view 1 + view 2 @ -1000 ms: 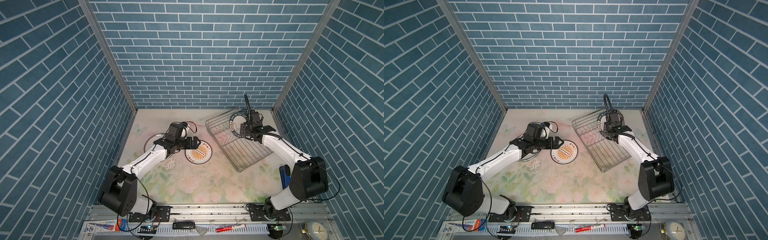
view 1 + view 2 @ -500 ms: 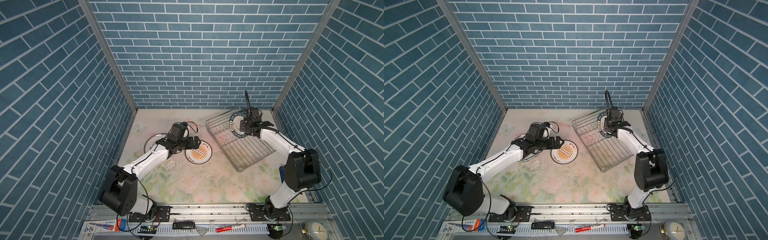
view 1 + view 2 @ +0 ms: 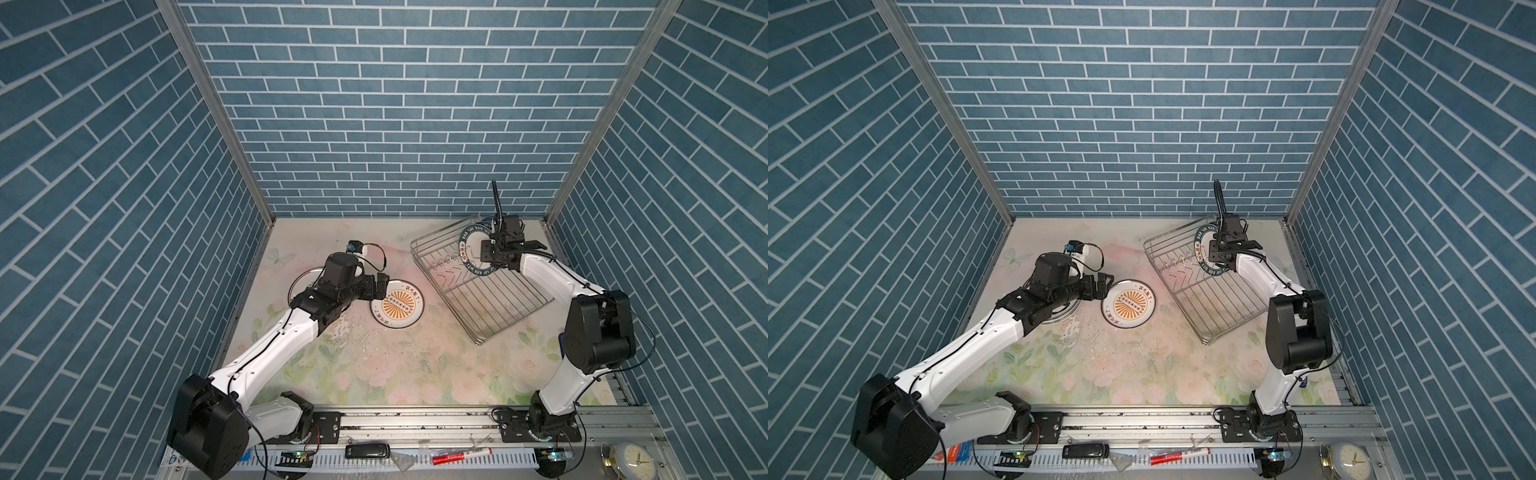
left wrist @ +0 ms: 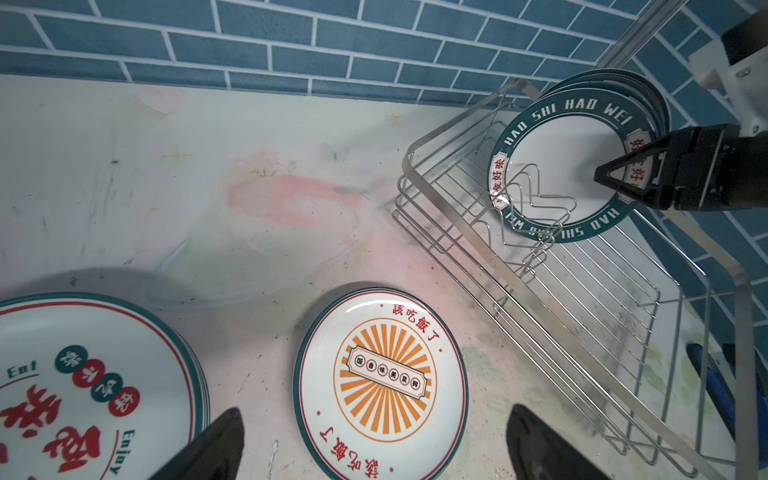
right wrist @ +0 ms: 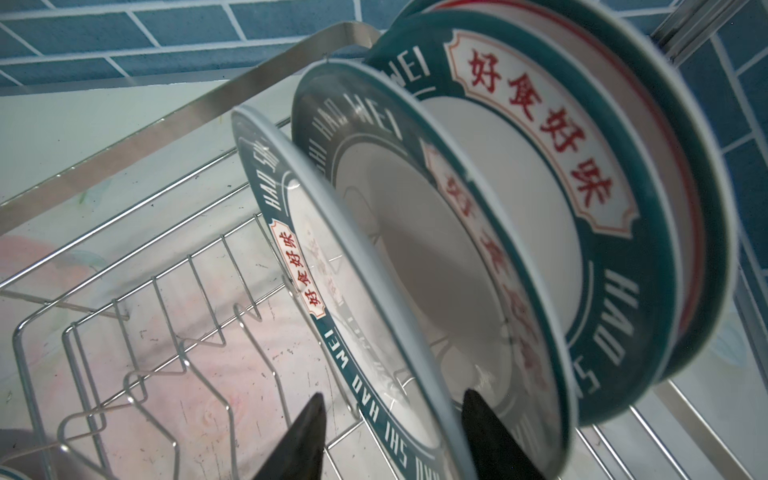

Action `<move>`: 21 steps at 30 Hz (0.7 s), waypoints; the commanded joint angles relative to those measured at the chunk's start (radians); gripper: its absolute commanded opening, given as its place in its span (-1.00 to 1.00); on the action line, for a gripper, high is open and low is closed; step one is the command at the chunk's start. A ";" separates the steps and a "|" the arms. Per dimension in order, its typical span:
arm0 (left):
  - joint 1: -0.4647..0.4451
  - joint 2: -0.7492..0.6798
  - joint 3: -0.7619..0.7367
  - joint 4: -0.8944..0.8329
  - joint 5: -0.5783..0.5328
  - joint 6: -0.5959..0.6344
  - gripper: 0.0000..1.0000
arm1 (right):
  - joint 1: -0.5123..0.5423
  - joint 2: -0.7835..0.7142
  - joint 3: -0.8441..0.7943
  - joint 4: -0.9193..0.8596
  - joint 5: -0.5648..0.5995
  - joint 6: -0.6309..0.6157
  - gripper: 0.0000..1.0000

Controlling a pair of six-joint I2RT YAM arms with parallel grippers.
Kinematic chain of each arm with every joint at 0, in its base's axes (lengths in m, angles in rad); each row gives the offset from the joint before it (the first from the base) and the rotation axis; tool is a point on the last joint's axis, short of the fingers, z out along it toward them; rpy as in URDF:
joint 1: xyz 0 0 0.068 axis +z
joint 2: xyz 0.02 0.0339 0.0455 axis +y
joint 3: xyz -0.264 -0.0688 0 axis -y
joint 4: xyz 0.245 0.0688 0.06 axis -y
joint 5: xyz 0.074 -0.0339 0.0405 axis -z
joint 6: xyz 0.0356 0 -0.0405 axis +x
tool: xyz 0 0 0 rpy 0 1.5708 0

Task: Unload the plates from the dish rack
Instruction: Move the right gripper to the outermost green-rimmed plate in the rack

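Right elbow [image 3: 598,332] swung inward; right hand [image 5: 392,392] loosely straddles racked plate [image 5: 291,257], left hand [image 4: 376,407] released above floral tabletop [image 3: 374,365].

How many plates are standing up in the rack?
4 at the dish rack's far end: front plate, second plate, third plate, rearmost plate. More may hide behind.

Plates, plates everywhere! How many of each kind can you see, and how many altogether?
Green lettered plates, standing in the dish rack: 3
Red-lined plate behind them, face hidden: 1
Orange sunburst plate, flat on the table: 1
Red-character plate, flat on the table: 1
Total: 6 seen; more may lie under the red-character plate.
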 commanded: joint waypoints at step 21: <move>-0.002 -0.023 -0.067 0.101 0.072 0.036 0.99 | -0.010 -0.014 -0.020 0.091 -0.050 -0.128 -0.79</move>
